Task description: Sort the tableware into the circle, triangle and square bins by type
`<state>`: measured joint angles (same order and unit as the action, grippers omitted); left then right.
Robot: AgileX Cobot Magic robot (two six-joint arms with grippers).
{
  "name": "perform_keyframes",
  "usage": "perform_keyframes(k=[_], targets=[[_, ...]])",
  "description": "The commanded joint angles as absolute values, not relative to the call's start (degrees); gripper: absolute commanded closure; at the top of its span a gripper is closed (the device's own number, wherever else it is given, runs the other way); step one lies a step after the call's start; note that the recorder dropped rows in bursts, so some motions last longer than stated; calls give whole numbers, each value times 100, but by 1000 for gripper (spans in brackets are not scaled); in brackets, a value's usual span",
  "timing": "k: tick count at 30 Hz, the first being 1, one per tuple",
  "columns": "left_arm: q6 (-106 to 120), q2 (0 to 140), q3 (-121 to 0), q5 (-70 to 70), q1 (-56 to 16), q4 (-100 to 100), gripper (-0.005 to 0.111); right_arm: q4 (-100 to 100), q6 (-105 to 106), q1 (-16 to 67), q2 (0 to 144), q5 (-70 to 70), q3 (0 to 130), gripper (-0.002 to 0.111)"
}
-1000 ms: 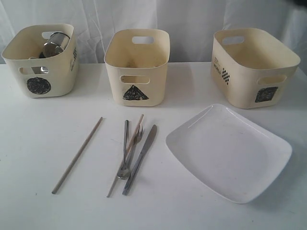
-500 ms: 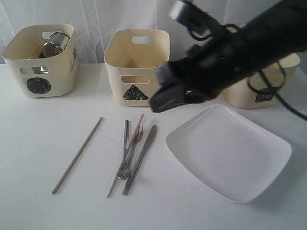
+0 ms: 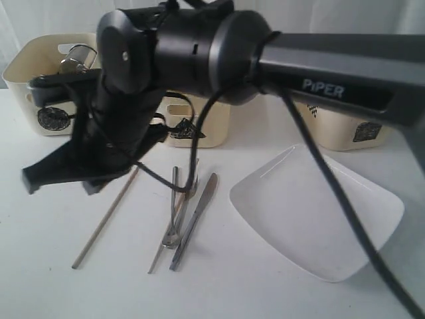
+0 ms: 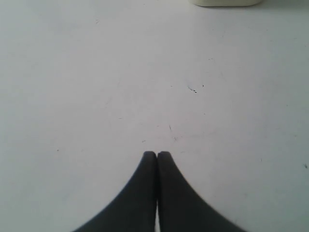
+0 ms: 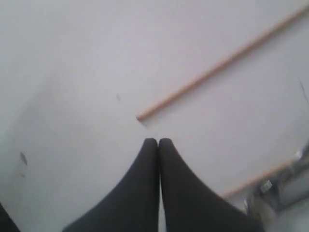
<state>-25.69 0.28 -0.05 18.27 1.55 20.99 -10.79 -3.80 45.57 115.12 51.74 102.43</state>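
My right gripper (image 3: 30, 179) has reached across to the left of the table and hangs shut and empty just left of a loose chopstick (image 3: 106, 216). The right wrist view shows its tips (image 5: 158, 141) closed near that chopstick's end (image 5: 217, 65). A fork (image 3: 174, 212), a knife (image 3: 196, 216) and a second chopstick (image 3: 159, 256) lie together mid-table. The white plate (image 3: 319, 212) lies at the right. The circle bin (image 3: 40, 80) holds a steel mug (image 3: 74, 58). The arm partly hides the triangle bin (image 3: 199, 129) and the square bin (image 3: 358, 136). My left gripper (image 4: 157, 153) is shut over bare table.
The black right arm (image 3: 319, 60) stretches across the whole upper part of the exterior view, in front of the bins. A white curtain hangs behind the table. A cream tub's base (image 4: 224, 2) shows at the edge of the left wrist view.
The right arm has swept in from the right, past the triangle bin, across to the left side above the loose chopstick. The tableware has not moved.
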Motion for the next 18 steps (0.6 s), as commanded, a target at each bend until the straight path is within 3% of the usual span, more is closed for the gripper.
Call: perform_keyframes(k=[1,18], targets=[[-2564,0,0,1906,161,2102,106,-1020,-634,4729,12054,4567,10595,108],[-2564,0,0,1906,161,2102,106,-1046,-1059,4729,13290,3108,10755,108]])
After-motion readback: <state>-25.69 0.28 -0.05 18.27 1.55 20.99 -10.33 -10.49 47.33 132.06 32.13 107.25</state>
